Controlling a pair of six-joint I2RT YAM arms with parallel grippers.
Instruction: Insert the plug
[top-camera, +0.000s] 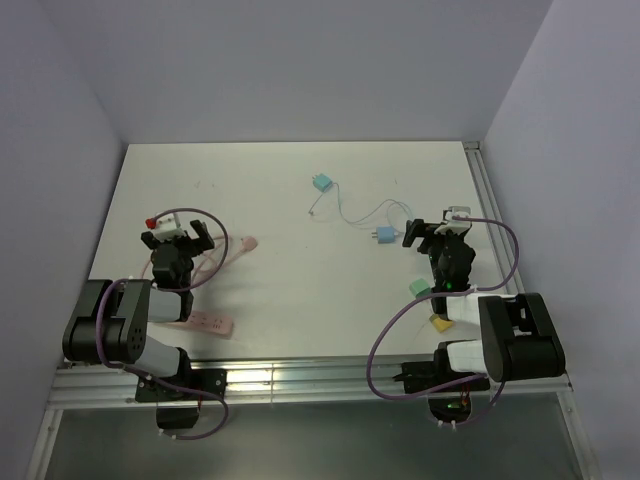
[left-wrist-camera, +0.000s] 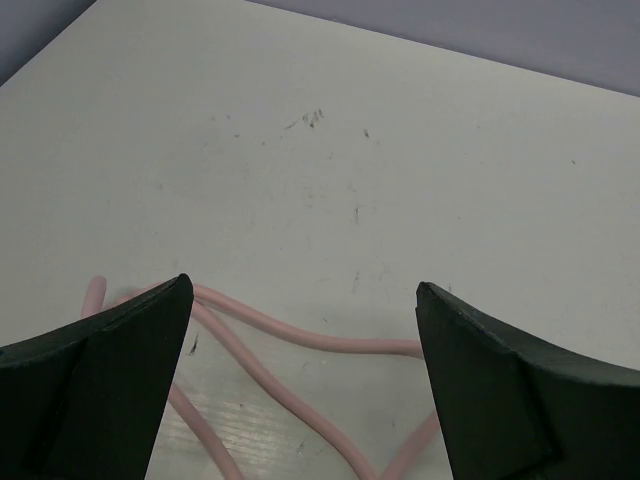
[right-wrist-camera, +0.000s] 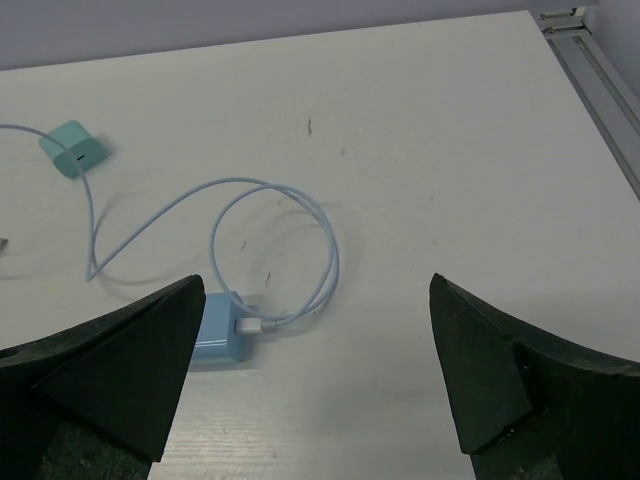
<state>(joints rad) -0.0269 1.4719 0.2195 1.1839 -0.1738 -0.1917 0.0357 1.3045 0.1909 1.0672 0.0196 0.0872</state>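
A pink power strip (top-camera: 205, 322) lies at the near left, and its pink cable (top-camera: 215, 262) runs up to a pink plug (top-camera: 245, 245). My left gripper (top-camera: 176, 236) is open and empty above the cable loops (left-wrist-camera: 300, 335), just left of the plug. The plug itself is out of the left wrist view. My right gripper (top-camera: 438, 230) is open and empty, just right of a blue charger (top-camera: 384, 235). In the right wrist view the blue charger (right-wrist-camera: 222, 328) has a white connector (right-wrist-camera: 250, 325) in it. My right gripper (right-wrist-camera: 316, 282) hovers over bare table.
A light blue cable (right-wrist-camera: 300, 200) loops from the blue charger towards a teal charger (right-wrist-camera: 72, 148) farther back (top-camera: 320, 182). A green block (top-camera: 419, 287) and a yellow block (top-camera: 437, 321) lie by the right arm. A metal rail (top-camera: 485, 195) runs along the table's right edge.
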